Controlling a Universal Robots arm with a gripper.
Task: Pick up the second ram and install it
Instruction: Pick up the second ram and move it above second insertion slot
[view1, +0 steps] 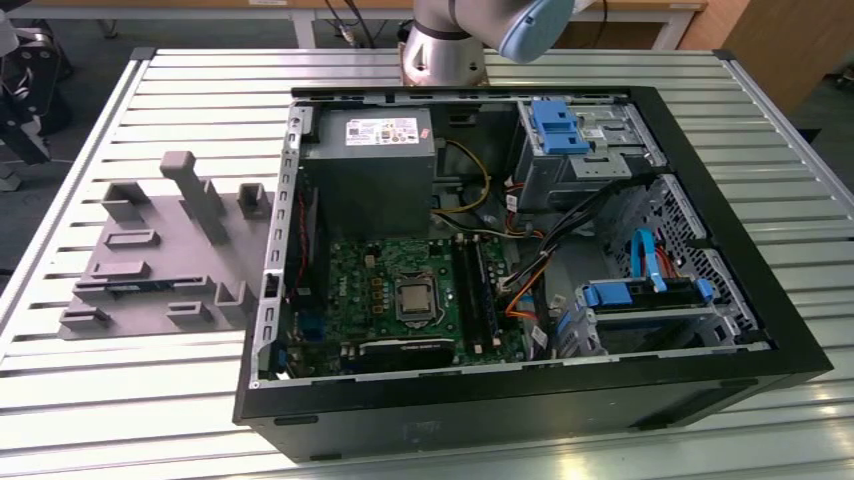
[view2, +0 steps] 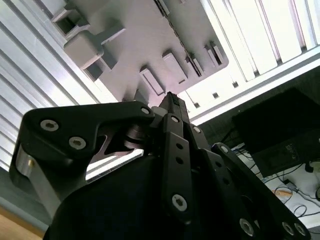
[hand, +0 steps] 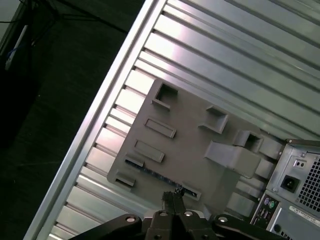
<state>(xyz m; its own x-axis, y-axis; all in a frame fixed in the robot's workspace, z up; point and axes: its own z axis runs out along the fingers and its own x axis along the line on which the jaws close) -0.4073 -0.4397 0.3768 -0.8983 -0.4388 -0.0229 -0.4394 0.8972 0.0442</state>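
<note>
Approach to the pick. A black two-fingered pincer (hand: 172, 196) hangs over a flat grey moulded parts fixture (hand: 190, 130), which lies on the ribbed aluminium desk (view1: 200, 90) beside an open black computer case (view1: 534, 395). In both wrist views the two black fingertips (view2: 174, 107) lie pressed together with nothing between them, so the pincer carries no load.

The second ram (hand: 155, 175), a long thin blue circuit-board stick, stands on edge in the fixture, held between two small grey end brackets. In the first wrist view the pincer tips sit well above it, towards one of those brackets. The broad green motherboard (view1: 360, 290) lies in the case floor, well apart from the fixture. Whether any of its long dark memory slots is already filled cannot be told.

The step in hand appears to be the grasp, not yet begun. To do it well, the jaws should part only a little wider than the stick is thick. The pads should stand parallel to its flat faces and close near the middle of its length, clear of both brackets. A grip off centre would likely tilt the stick as it leaves its seat, so a straight pull along the bracket walls seems safest.
</note>
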